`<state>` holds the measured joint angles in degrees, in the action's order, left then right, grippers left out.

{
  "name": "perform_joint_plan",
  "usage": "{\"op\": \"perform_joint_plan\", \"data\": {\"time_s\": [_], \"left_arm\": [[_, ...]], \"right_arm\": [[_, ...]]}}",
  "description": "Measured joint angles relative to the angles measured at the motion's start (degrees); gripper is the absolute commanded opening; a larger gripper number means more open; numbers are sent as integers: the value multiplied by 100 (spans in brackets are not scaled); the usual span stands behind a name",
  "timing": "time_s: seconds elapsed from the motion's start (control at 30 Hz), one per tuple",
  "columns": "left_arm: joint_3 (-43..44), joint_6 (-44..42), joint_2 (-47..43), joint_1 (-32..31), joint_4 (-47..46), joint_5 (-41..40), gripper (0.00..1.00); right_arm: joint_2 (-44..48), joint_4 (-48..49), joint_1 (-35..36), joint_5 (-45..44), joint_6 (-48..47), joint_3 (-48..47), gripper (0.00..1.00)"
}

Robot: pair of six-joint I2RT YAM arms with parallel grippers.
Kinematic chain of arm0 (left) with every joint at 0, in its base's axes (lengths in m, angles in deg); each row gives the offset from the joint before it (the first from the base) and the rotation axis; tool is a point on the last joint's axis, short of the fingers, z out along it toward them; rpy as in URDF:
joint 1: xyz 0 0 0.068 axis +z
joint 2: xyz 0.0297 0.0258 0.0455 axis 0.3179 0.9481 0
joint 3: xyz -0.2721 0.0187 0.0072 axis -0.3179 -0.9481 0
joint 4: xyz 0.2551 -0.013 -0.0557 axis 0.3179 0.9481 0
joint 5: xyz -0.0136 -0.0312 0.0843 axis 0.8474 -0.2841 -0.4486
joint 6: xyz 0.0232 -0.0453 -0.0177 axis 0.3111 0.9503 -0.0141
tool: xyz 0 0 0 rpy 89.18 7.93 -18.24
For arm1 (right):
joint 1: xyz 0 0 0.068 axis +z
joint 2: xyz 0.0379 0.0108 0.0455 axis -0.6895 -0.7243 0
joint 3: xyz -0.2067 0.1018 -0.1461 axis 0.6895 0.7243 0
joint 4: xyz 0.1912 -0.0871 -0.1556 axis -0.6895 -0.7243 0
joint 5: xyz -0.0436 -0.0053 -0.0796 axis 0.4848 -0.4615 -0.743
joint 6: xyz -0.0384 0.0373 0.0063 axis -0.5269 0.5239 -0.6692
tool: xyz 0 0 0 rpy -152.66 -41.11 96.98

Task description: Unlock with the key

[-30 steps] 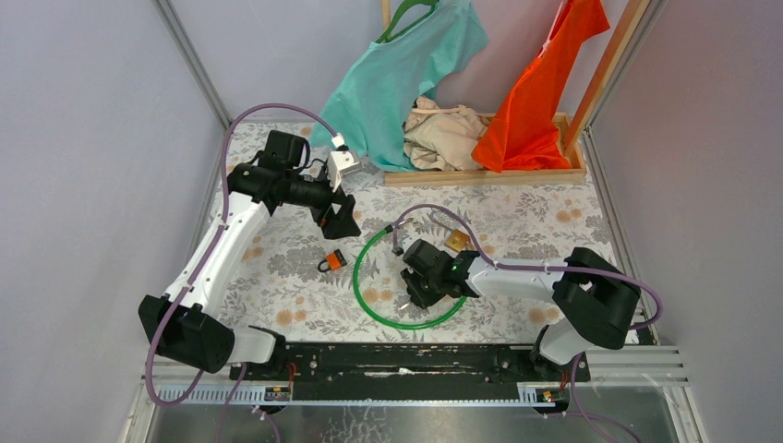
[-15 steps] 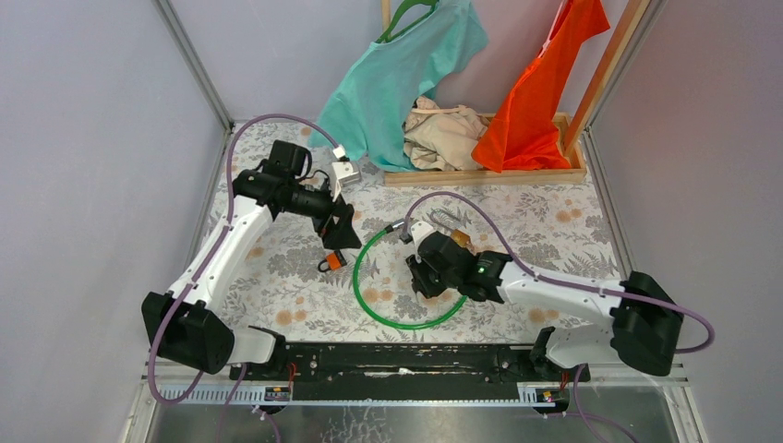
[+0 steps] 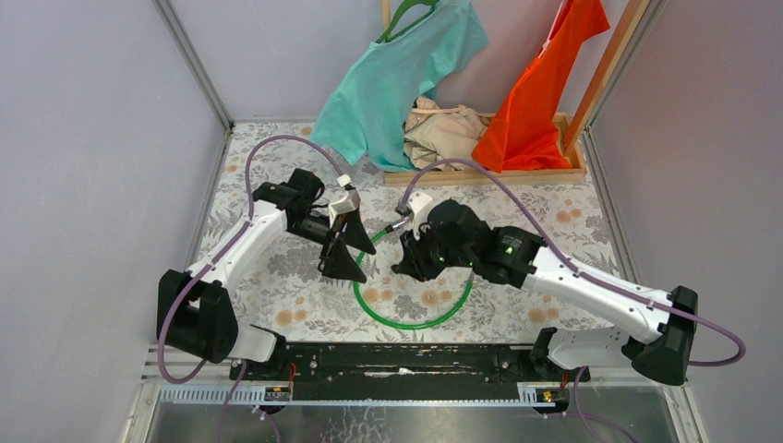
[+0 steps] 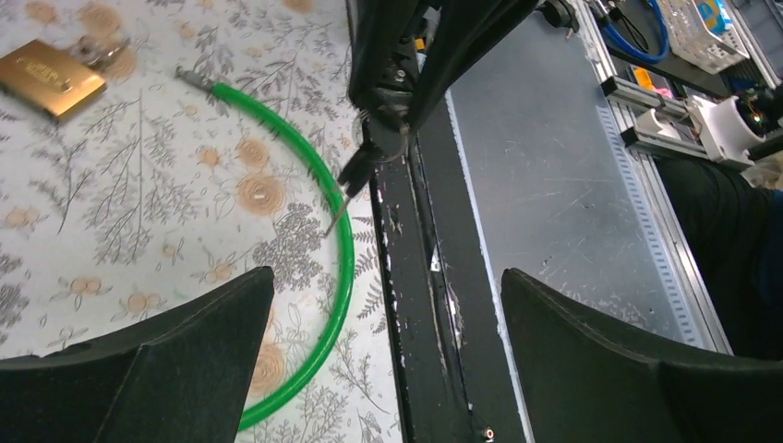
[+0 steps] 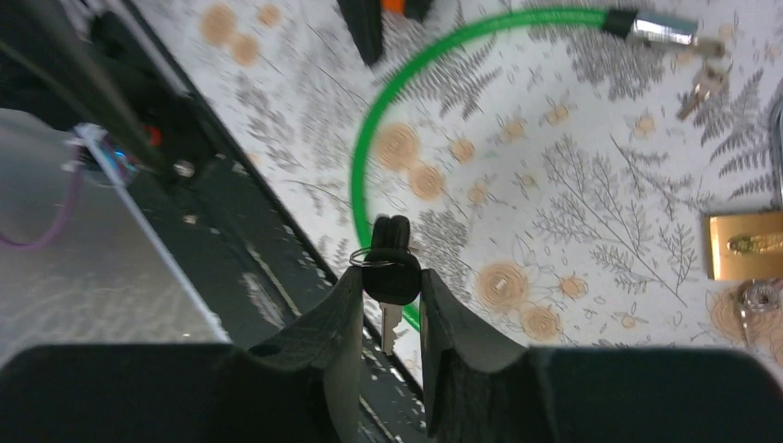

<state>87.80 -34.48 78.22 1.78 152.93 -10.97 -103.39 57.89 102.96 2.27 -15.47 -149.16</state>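
My right gripper (image 5: 388, 281) is shut on the black head of a key (image 5: 390, 277), its blade pointing down, away from the gripper, and a second black key hanging on the same ring. It hovers over the green cable lock loop (image 3: 406, 323), and the left wrist view shows it too (image 4: 369, 157). My left gripper (image 3: 355, 254) is open and empty, just left of the right one, above the loop's left side (image 4: 342, 258). A small orange padlock (image 5: 395, 5) peeks out by the left fingers. A brass padlock (image 5: 743, 245) lies flat further back, also in the left wrist view (image 4: 51, 78).
The cable lock's metal end (image 5: 660, 28) lies with loose keys (image 5: 697, 88) beside it. A wooden rack (image 3: 480, 173) with teal, beige and orange clothes stands at the back. The black rail (image 3: 406, 360) runs along the near edge.
My right gripper rose with the key and moved back and left, over the loop. My left gripper swung forward and right, over the orange padlock, close to the right gripper.
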Motion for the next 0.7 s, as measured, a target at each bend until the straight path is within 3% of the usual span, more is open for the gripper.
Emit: {"op": "perform_joint_plan", "data": {"time_s": [0.33,0.7], "left_arm": [[579,-2044,573,-201,1534,389,93],[581,-2540,251,-439,1878,557,76]], "right_arm": [[-275,-444,72,581,437,-1659,0],[-496,-669,140,702,673,-1840,0]]}}
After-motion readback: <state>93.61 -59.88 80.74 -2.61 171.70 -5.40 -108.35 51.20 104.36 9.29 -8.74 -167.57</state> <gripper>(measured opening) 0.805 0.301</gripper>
